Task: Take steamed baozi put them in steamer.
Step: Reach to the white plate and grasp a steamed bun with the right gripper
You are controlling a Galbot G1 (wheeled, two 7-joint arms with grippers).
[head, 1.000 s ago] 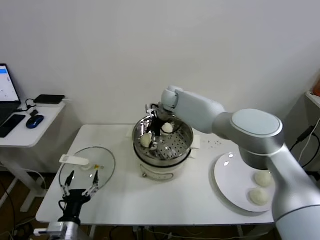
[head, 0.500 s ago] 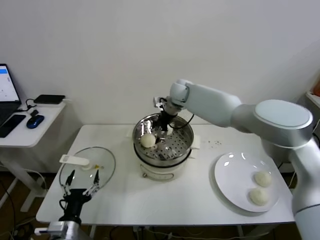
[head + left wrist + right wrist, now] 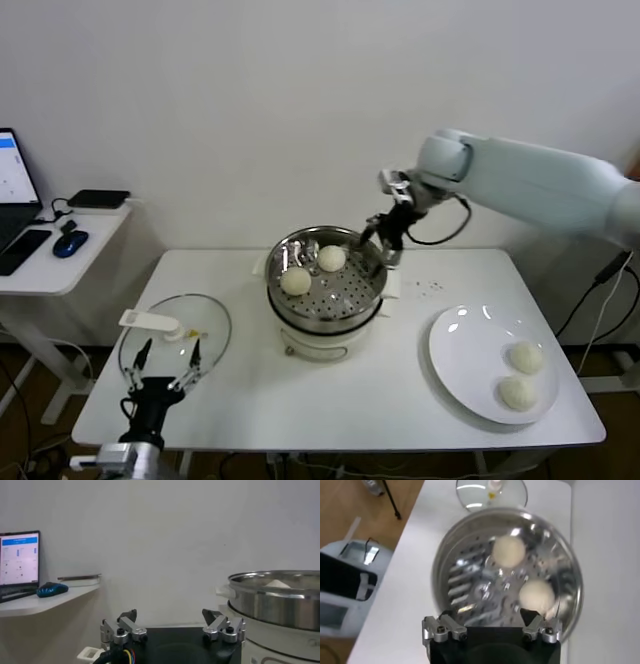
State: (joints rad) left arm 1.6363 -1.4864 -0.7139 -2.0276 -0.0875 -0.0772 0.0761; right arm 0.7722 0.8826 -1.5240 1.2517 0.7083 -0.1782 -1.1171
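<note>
Now two steamed baozi (image 3: 313,270) sit inside the steamer (image 3: 345,318).

steamer (image 3: 325,300): shiny steel pot with perforated tray, on white base, sitting upright near the table's back edge, about mid-width, uncovered.
baozi in steamer (image 3: 295,282): two cream-white domes lying on the tray, near each other, second one (image 3: 332,258) sitting farther back.
baozi on plate (image 3: 526,357): two more lying close together near the table's front right corner, other one (image 3: 518,392) nearer the front edge.
</note>
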